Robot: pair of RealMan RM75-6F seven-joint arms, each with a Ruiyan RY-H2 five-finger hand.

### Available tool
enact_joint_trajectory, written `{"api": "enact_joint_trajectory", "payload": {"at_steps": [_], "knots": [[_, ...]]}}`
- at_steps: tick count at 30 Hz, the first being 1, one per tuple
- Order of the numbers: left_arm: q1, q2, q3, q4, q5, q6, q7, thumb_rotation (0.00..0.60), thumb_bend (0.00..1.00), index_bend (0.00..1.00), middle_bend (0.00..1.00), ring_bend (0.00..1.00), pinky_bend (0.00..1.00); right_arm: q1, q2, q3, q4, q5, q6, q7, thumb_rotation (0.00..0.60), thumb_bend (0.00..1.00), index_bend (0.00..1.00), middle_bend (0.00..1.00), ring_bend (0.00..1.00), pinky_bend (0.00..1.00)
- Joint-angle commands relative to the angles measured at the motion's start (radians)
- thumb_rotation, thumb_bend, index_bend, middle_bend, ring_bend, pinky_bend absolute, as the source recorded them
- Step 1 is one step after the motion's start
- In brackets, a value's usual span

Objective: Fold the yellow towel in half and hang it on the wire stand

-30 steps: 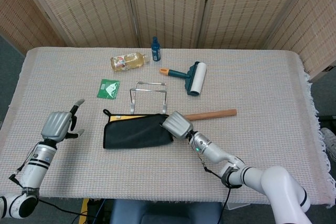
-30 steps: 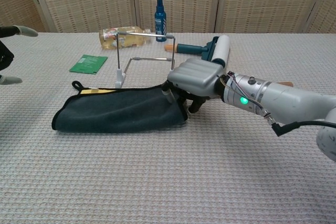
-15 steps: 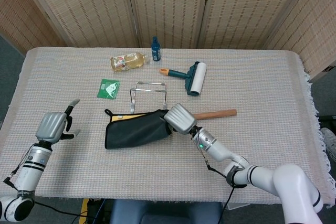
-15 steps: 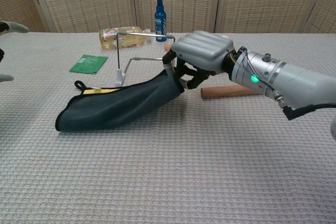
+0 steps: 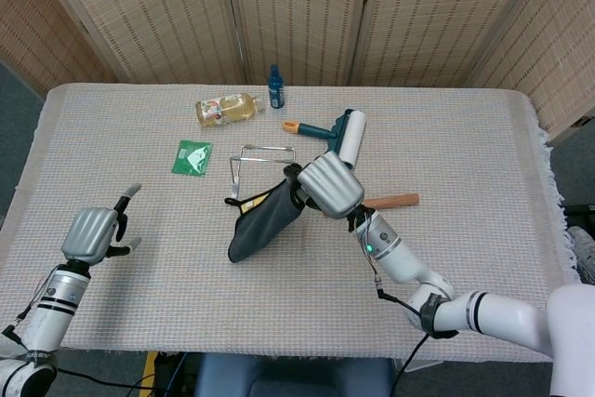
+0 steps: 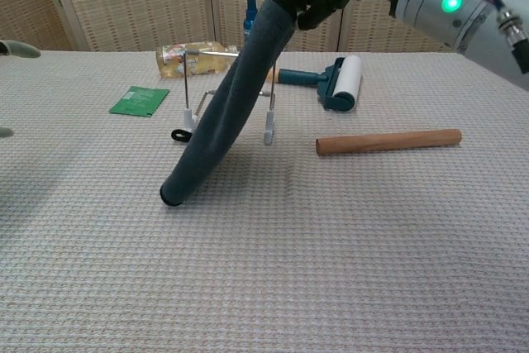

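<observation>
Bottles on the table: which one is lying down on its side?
The clear bottle with yellowish liquid is lying on its side near the far edge of the table. The small blue bottle just beside it stands upright.

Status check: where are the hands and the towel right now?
Right robot hand grips towel, lifted, low end on table. Left robot hand empty, fingers apart. Wire stand just behind towel, bar bare.

Towel (image 6: 227,109) — dark blue-grey outside; beside it, wire stand (image 5: 265,161) silver, card (image 5: 192,156) green, roller handle (image 6: 307,77) teal.
</observation>
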Motion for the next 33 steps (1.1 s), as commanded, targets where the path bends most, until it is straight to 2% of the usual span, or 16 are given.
{"api": "enact_joint_trajectory", "payload": {"at_steps": [1,7,12,21,27,33], "knots": [[0.006,0.002,0.007,-0.001,0.014,0.005,-0.001,0.600,0.28,0.00,0.79,0.72,0.91,-0.006,0.049,0.056,-0.087,0.069,0.021,-0.096,0.600,0.46,0.61,0.89,0.97,1.00],[0.022,0.012,0.018,-0.009,0.046,0.029,-0.007,0.600,0.28,0.00,0.79,0.72,0.90,0.027,0.045,0.100,-0.114,0.145,0.012,-0.186,0.600,0.46,0.62,0.89,0.97,1.00],[0.033,0.026,0.027,-0.018,0.067,0.039,-0.009,0.600,0.28,0.00,0.79,0.72,0.90,0.073,0.016,0.131,-0.075,0.215,-0.013,-0.243,0.600,0.46,0.62,0.89,0.97,1.00],[0.054,0.044,0.032,-0.044,0.105,0.080,-0.002,0.600,0.28,0.00,0.79,0.72,0.90,0.209,-0.094,0.177,0.113,0.337,-0.081,-0.328,0.600,0.46,0.62,0.89,0.97,1.00],[0.066,0.048,0.040,-0.067,0.128,0.095,0.006,0.600,0.28,0.00,0.79,0.72,0.90,0.315,-0.180,0.216,0.260,0.392,-0.126,-0.325,0.600,0.45,0.62,0.89,0.97,1.00],[0.078,0.052,0.044,-0.073,0.140,0.110,0.004,0.600,0.28,0.00,0.79,0.72,0.90,0.406,-0.254,0.228,0.427,0.412,-0.159,-0.314,0.600,0.45,0.63,0.89,0.97,1.00]]}}
